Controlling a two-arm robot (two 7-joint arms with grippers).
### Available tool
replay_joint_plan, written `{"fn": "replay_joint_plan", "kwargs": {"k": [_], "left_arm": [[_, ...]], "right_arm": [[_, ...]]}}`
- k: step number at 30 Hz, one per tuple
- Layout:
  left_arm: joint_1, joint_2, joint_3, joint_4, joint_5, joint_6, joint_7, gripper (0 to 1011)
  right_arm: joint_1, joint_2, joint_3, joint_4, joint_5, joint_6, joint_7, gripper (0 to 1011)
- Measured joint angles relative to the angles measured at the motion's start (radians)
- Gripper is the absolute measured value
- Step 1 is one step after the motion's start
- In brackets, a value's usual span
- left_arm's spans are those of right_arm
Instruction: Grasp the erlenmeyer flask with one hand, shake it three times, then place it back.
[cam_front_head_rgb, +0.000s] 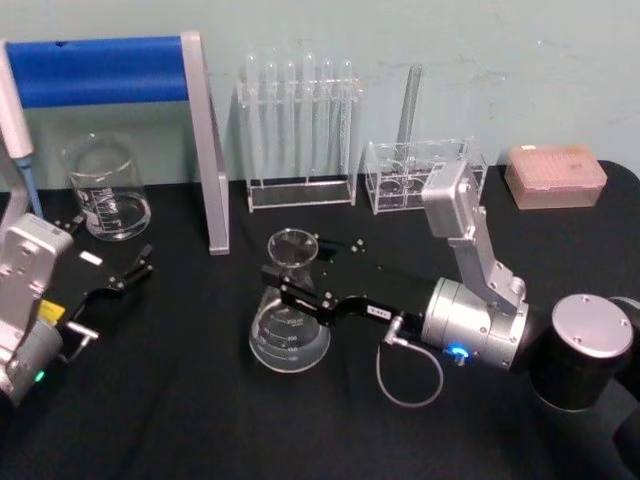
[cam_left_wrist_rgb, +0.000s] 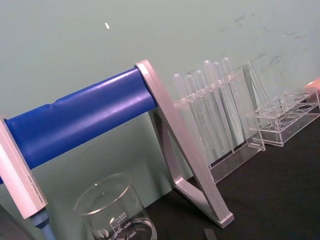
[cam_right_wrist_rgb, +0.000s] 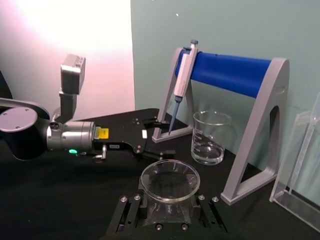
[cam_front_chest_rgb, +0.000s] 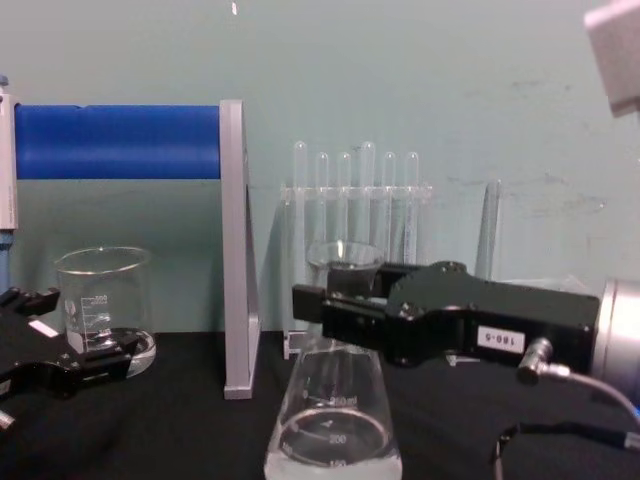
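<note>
Holds the erlenmeyer flask (cam_front_head_rgb: 288, 338) upright over the middle of the black desk (cam_front_head_rgb: 200, 420), neck pinched between the jaws of the right gripper (cam_front_head_rgb: 290, 286), base up off it. Rests the left gripper (cam_front_head_rgb: 138, 268) at the desk's left, jaws spread, near the beaker (cam_front_head_rgb: 105, 190).

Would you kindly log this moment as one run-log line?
right gripper: shut on erlenmeyer flask neck | left gripper: open, idle near beaker

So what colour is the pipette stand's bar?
Blue; the bar shows best in the left wrist view.
</note>
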Motion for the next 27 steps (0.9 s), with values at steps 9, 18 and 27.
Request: {"fn": "replay_joint_plan", "kwargs": {"k": [9,18,27], "left_arm": [[0.000,0.000,0.000,0.000,0.000,0.000,0.000,1001],[0.000,0.000,0.000,0.000,0.000,0.000,0.000,1000],[0.000,0.000,0.000,0.000,0.000,0.000,0.000,1001]], "right_arm": [[0.001,-0.018,-0.011,0.053,-0.010,-0.016,0.003,449],[0.004,-0.030,-0.019,0.091,-0.032,-0.024,0.004,449],[0.004,-0.039,-0.019,0.111,-0.040,-0.024,0.004,449]]}}
